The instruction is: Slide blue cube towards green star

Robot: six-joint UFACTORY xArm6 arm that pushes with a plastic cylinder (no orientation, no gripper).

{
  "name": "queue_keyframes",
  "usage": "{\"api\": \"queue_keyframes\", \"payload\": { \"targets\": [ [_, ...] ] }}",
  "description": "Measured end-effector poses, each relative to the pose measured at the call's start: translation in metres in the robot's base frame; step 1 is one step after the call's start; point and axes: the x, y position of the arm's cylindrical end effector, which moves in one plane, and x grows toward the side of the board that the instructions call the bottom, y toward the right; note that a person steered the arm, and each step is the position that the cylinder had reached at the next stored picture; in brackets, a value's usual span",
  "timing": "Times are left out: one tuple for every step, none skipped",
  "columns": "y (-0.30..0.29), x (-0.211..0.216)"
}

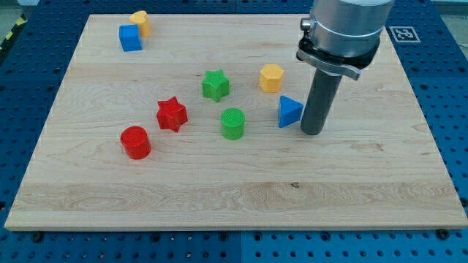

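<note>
Blue cube point(130, 37) sits near the top-left corner of the wooden tabletop point(219, 190), close to the top edge. A yellow block point(140, 22), rounded, shape hard to make out, is just beside it on the upper right, touching or nearly so; can't tell which.

Only one view here, the camera view. No jaws on this rig, so nothing to call wide or narrow: arm ends in a straight dark rod, and my tip point(313, 133) rests on the board right of centre, holding nothing. Blue cube is well apart from my tip, far off toward the top-left corner, w/ several blocks between them.

Green star point(215, 85) lies about mid-board, a bit toward the top edge, well apart from the blue cube, down and to the view's right of it.

Other blocks: blue triangle point(289, 112) just beside my tip on its left, touching or almost, can't tell. Yellow hexagon point(271, 77) above that triangle, right of the green star. Green cylinder point(232, 123) below the green star, left of the triangle. Red star point(172, 114) left of the green cylinder. Red cylinder point(135, 142) nearer the left edge, down-left of the red star.
</note>
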Motion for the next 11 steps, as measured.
{"api": "queue_keyframes", "payload": {
  "targets": [
    [-0.005,-0.005],
    [-0.014,-0.012],
    [-0.025,-0.02],
    [-0.02,-0.016],
    [0.038,-0.005],
    [0.075,-0.03],
    [0.076,-0.078],
    [0.054,-0.126],
    [-0.019,-0.161],
    [-0.106,-0.167],
    [-0.185,-0.157]
  ]
}}
